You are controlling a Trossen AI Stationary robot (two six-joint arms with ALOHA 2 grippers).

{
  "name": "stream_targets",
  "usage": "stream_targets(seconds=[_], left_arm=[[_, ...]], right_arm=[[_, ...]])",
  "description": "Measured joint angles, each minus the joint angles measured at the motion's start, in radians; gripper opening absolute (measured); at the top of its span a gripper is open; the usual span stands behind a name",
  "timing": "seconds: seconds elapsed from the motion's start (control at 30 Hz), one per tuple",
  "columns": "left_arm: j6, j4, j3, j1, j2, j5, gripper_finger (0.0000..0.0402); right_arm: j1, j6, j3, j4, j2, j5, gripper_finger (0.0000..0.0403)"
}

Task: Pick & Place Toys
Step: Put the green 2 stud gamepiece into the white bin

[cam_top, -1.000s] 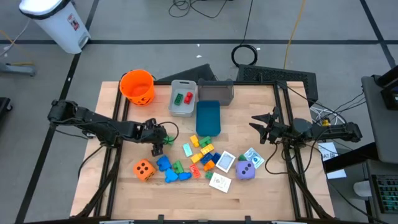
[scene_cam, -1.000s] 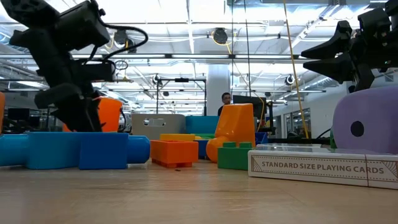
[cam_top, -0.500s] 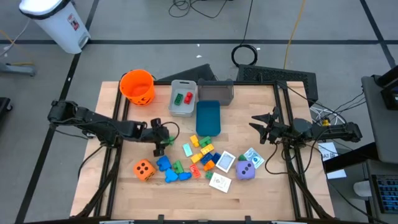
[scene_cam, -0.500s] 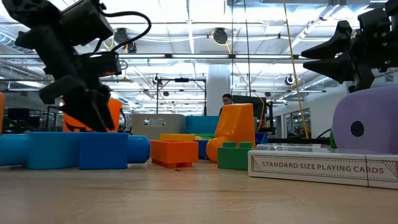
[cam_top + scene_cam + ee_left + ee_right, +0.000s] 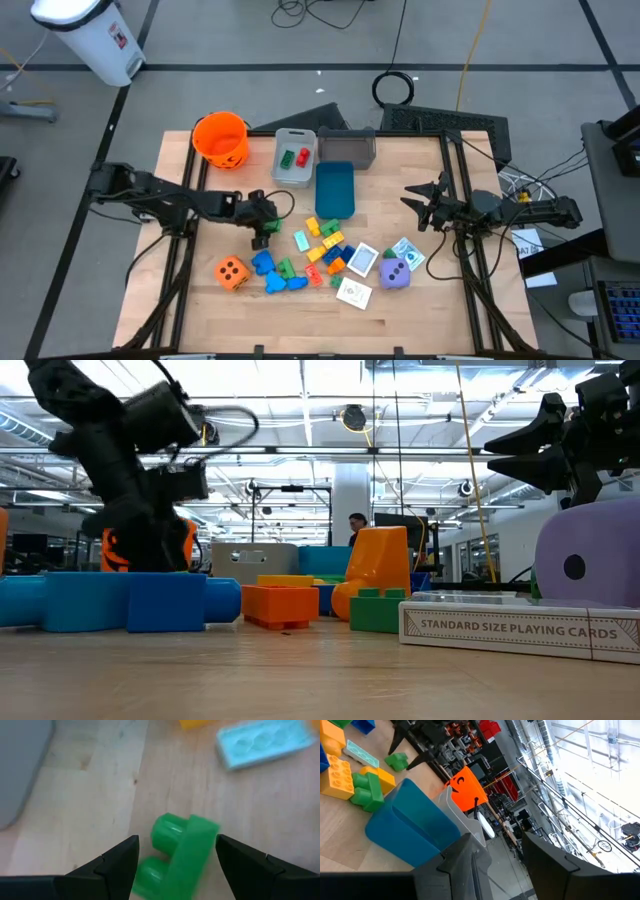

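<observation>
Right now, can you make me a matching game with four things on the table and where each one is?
Things:
1. orange dotted die
2. purple die
3. small green block
4. red and green blocks

Places:
A. inside the grey bin
B. between the open fingers of the left end effector
C. left end of the toy pile
D. right end of the toy pile, beside the picture cards

Pairs: 1-C, 2-D, 3-B, 4-A
</observation>
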Motion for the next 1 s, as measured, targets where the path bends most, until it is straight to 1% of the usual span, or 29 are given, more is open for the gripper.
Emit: stream_targets(seconds=[0.1, 0.17, 0.27, 0.37, 0.47, 0.67, 0.83, 0.93, 1.0], left_arm=[[-0.007, 0.033, 0.001, 0.013, 0.053, -0.027, 0.0271], [-0.011, 0.040, 0.004, 0.020, 0.071, -0.025, 0.0271], [-0.012, 0.039, 0.003, 0.023, 0.075, -0.018, 0.0271], [-0.055, 0.037, 0.002, 0.023, 0.058, -0.018, 0.0269], [-0.117, 0.036, -0.001, 0.024, 0.047, 0.001, 0.0251], [-0.170, 0.042, -0.001, 0.024, 0.045, 0.014, 0.0176], [-0.230, 0.045, 0.031, 0.030, 0.045, 0.012, 0.0175], [-0.226, 0.020, 0.079, 0.039, 0.045, 0.004, 0.0175], [-0.211, -0.010, 0.125, 0.046, 0.045, -0.026, 0.0176]], right_arm=[[0.000, 0.000, 0.000, 0.000, 0.000, 0.000, 0.0169], [0.000, 0.000, 0.000, 0.001, 0.000, 0.001, 0.0169], [0.000, 0.000, 0.000, 0.003, 0.000, 0.000, 0.0169], [0.000, 0.000, 0.000, -0.001, 0.000, 0.000, 0.0169], [0.000, 0.000, 0.000, 0.000, 0.000, 0.000, 0.0169], [0.000, 0.000, 0.000, 0.000, 0.000, 0.000, 0.0169], [0.000, 0.000, 0.000, 0.000, 0.000, 0.000, 0.0169], [0.000, 0.000, 0.000, 0.000, 0.000, 0.000, 0.0169], [0.000, 0.000, 0.000, 0.000, 0.000, 0.000, 0.0169]])
